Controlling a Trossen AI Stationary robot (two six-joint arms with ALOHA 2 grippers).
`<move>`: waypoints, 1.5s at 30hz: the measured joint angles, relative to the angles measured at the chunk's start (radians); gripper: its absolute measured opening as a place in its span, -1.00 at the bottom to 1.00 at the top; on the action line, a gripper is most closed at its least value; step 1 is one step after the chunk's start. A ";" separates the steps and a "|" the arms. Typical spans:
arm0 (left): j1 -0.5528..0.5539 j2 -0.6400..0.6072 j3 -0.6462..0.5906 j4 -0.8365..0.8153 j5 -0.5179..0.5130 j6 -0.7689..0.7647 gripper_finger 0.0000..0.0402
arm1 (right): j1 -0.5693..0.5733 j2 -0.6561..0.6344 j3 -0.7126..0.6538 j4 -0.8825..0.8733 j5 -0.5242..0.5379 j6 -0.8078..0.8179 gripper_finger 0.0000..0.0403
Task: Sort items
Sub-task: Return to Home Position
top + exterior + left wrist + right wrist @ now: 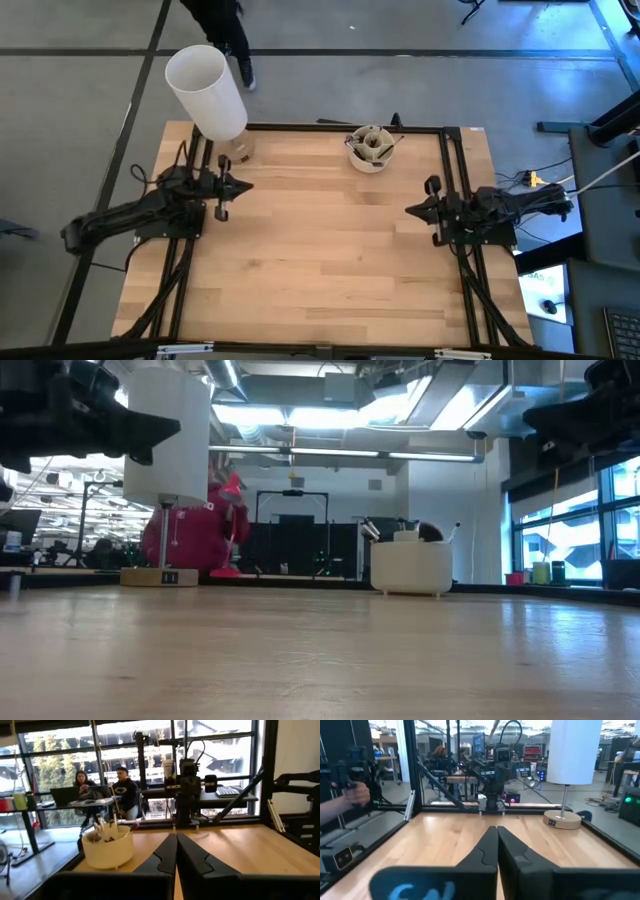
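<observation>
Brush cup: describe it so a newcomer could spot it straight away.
In the high view, follow the top edge of the wooden table to just right of centre. There stands a low, round beige cup with brush handles poking out; the white cylinder at the left corner is far taller and plain.

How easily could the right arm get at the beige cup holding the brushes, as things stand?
Probably yes: the right gripper hangs shut on the right side, the cup stands at the far edge, and only bare table lies between them.

No text, label, brand or number is clear enough to read.
</observation>
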 joint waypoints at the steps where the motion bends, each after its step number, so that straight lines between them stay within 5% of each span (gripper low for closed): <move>1: 0.000 -0.032 0.000 -0.037 -0.006 0.000 -0.96 | 0.000 0.000 -0.019 0.018 -0.002 0.012 -1.00; 6: 0.000 -0.156 0.000 -0.183 -0.013 0.000 -0.98 | 0.000 0.000 -0.047 0.042 -0.018 0.025 -1.00; 11: 0.000 -0.154 0.000 -0.237 0.006 -0.007 -0.99 | 0.000 0.000 -0.046 0.013 -0.017 0.017 -0.99; 17: -0.001 -0.142 0.000 -0.238 0.003 -0.008 -0.97 | -0.002 0.011 -0.046 0.018 0.026 -0.020 -0.80; 22: -0.001 -0.140 0.000 -0.238 0.001 -0.004 -0.97 | -0.002 0.011 -0.046 0.016 0.008 0.150 -0.70; 45: -0.001 -0.140 0.000 -0.238 0.000 -0.008 -0.97 | -0.002 0.011 -0.046 0.015 0.008 0.198 -0.68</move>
